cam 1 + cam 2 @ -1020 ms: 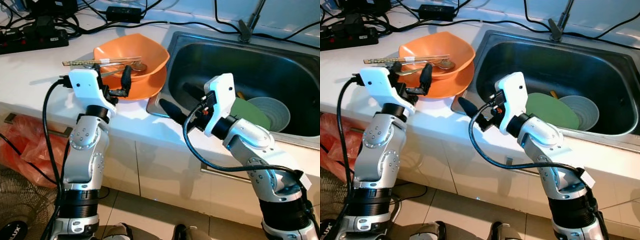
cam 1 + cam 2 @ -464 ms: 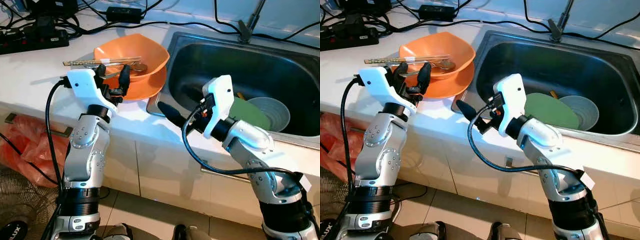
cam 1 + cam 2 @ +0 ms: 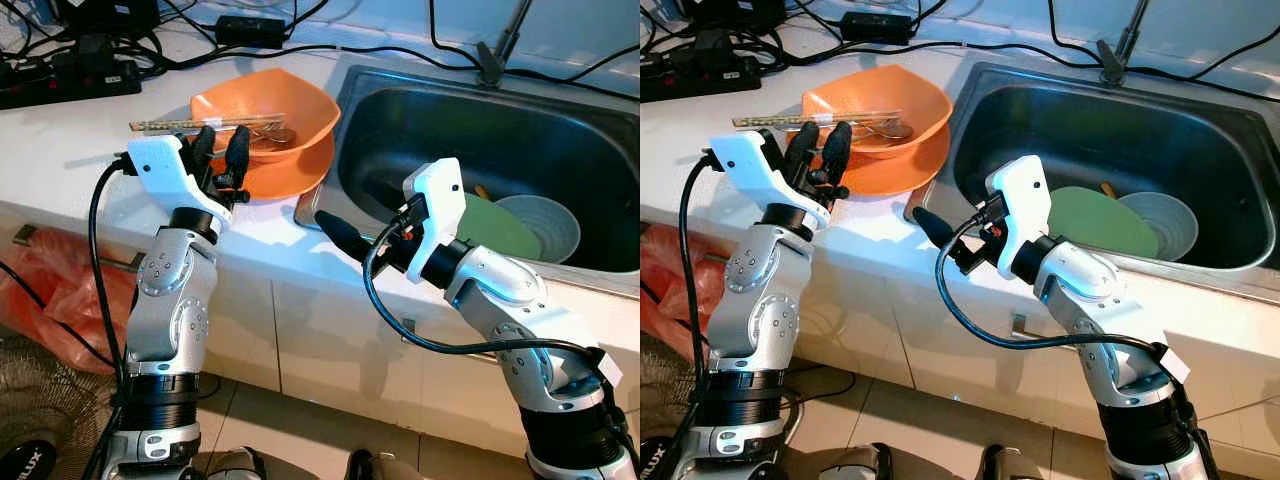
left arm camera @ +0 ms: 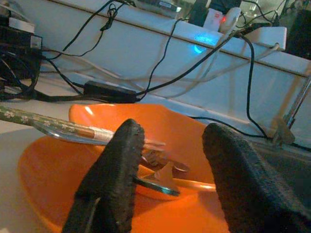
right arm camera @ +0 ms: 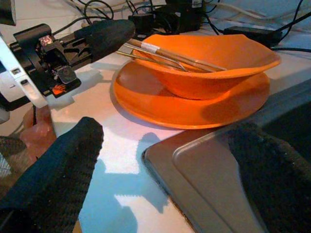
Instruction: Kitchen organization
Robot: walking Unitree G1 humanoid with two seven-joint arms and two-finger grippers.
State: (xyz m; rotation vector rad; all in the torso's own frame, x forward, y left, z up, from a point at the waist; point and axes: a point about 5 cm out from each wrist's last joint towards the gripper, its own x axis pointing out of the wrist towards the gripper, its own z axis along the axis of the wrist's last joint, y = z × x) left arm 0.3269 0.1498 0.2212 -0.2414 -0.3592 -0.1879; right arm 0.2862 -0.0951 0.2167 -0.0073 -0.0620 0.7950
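white counter (image 3: 70,130) with a steel sink (image 3: 600,150) set into its right part. an orange bowl (image 3: 300,105) sits in an orange plate (image 3: 290,175) on the counter just left of the sink's rim. chopsticks (image 3: 165,125) lie across the bowl, their left ends sticking out past its rim; a metal spoon (image 4: 155,184) rests inside the bowl under them.

left gripper (image 3: 222,155) is at the near-left edge of the plate, pointing toward the bowl. its fingers (image 4: 116,179) are released, spread with a clear gap, nothing between them. in the left wrist view the chopsticks and spoon show through that gap, further off than the fingertips; contact with the plate cannot be told.

right gripper (image 3: 925,222) is over the counter at the sink's near-left corner, pointing left toward the plate. its fingers (image 5: 53,165) are released and wide apart, grasping nothing; the right wrist view shows the plate and bowl between and beyond them, with the left gripper at the upper left.

in the sink: a green plate (image 3: 500,225) lies tilted against a grey bowl (image 3: 545,225), to the right of the right arm. black cables (image 3: 300,45) and a power strip (image 3: 60,80) lie along the far counter. an orange plastic bag (image 3: 40,290) hangs against the cabinet front at lower left.
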